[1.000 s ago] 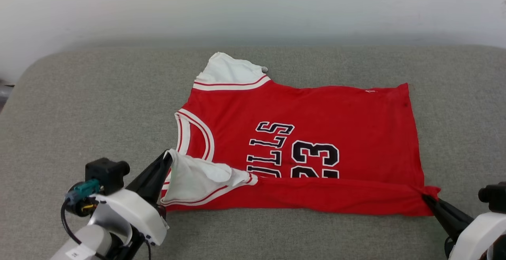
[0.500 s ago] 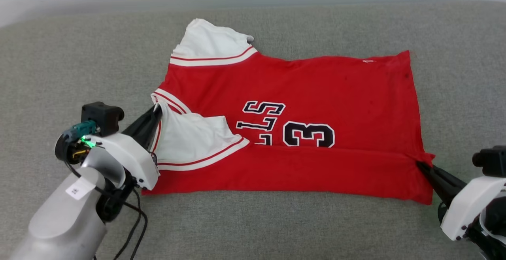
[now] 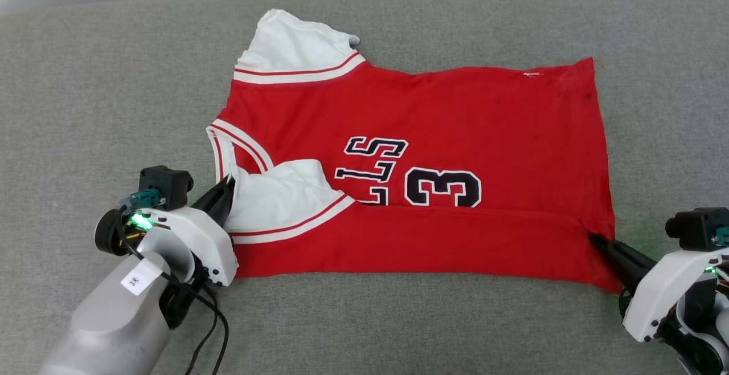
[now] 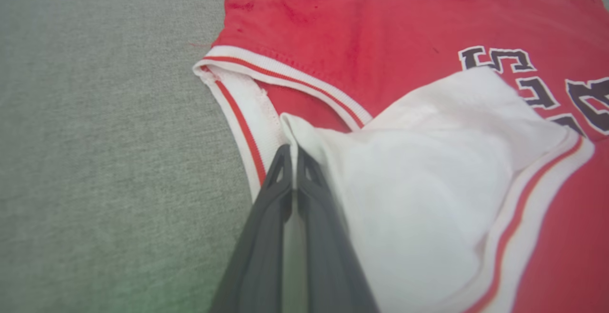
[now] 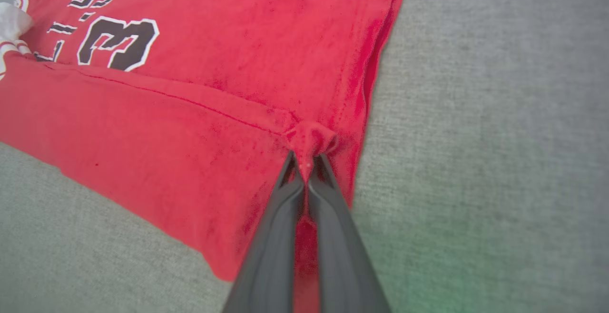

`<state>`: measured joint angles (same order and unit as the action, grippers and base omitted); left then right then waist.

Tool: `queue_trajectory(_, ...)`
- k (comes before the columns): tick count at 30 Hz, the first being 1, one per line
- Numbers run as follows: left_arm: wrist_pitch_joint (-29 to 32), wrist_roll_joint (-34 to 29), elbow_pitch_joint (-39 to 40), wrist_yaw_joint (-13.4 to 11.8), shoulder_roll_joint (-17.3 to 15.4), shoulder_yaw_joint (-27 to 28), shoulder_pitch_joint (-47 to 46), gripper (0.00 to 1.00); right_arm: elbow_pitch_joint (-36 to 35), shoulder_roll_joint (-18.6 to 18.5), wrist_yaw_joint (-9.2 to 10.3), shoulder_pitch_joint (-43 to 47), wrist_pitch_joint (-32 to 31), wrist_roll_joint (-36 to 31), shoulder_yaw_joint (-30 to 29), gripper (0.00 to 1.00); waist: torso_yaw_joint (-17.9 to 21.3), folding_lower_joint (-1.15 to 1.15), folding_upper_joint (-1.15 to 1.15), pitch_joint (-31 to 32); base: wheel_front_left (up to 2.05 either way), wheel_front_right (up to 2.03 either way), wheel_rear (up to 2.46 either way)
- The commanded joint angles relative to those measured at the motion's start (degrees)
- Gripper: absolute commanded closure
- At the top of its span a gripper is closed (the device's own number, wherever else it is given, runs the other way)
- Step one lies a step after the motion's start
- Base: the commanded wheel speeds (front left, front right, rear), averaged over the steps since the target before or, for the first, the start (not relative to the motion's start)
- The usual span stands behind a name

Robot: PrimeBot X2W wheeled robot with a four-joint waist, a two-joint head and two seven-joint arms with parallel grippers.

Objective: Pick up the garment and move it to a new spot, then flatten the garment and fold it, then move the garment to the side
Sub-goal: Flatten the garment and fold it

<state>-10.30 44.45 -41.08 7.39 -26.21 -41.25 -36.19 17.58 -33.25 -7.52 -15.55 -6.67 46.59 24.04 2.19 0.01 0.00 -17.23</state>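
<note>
1. Red white-sleeved jersey shirt (image 3: 455, 118) lies on grey fabric surface (image 3: 85, 78), near edge folded over, open room all round.
2. Left gripper (image 3: 229, 184) jaws clamp its sleeve; right gripper (image 3: 593, 237) jaws clamp the hem corner.

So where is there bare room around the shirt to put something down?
Bare grey surface lies wide on the left of the garment, beyond its collar, and in a narrower band right of the hem. A strip runs along the near folded edge. Crowded: the near corners, where the left gripper and right gripper pinch cloth.
</note>
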Motion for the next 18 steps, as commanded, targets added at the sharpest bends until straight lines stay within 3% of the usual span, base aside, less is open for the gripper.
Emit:
queue_trajectory(1,-1.5,0.8,-1.7,0.0,0.0,-1.8,-1.3,0.0,0.9,0.4,0.07,-0.7,1.3,0.1,-0.4,0.54,-0.5,-0.01,0.0,1.2,0.0,0.0,0.0)
queue_trajectory(2,-1.9,1.1,-2.0,0.0,-0.1,-2.1,-1.7,0.0,1.1,0.4,0.07,-0.6,1.8,-0.2,-0.7,0.0,-0.6,-0.01,0.0,1.7,0.0,0.0,0.0)
queue_trajectory(9,-2.4,2.1,0.0,0.0,-2.2,-5.2,-4.1,0.0,0.1,0.6,0.07,2.2,4.6,-1.7,-3.5,0.0,-2.3,-0.01,0.0,5.7,0.0,0.0,0.0)
queue_trajectory(18,10.3,7.9,8.8,0.0,-8.0,-10.8,-7.9,0.0,-2.6,1.7,0.07,6.0,3.8,-4.2,-6.8,0.0,-3.8,-0.01,0.0,8.5,0.0,0.0,0.0)
